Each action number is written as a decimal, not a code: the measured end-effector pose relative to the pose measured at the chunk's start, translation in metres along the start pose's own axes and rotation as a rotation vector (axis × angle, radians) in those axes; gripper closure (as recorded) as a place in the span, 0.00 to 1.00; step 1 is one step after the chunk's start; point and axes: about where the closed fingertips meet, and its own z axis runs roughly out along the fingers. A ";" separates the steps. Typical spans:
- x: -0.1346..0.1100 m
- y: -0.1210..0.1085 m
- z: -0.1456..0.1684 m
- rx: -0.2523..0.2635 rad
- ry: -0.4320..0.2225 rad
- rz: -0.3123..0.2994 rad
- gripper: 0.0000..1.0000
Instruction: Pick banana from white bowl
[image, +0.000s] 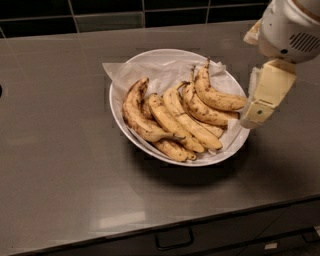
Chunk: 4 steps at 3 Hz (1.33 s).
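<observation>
- Pincer (254, 114) hangs at the right, its tip over the right rim of the white bowl (170, 51); it is wide open.
- We see the banana (216, 98) lying in the right part of the bowl, resting on the other bananas (170, 120), its stem pointing to the back, near the pincer.
- Crumpled paper (160, 72) lines the bowl, which stands on the grey counter (60, 150).

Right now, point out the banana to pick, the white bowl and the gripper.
banana (220, 100): camera view, its speckled middle
white bowl (170, 50): camera view, far rim
gripper (254, 114): camera view, lower tip, by bowl's right rim
</observation>
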 end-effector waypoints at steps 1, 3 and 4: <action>-0.018 -0.009 0.005 -0.022 0.004 0.031 0.00; -0.017 -0.019 0.031 -0.071 0.053 0.093 0.22; -0.019 -0.018 0.041 -0.083 0.069 0.087 0.34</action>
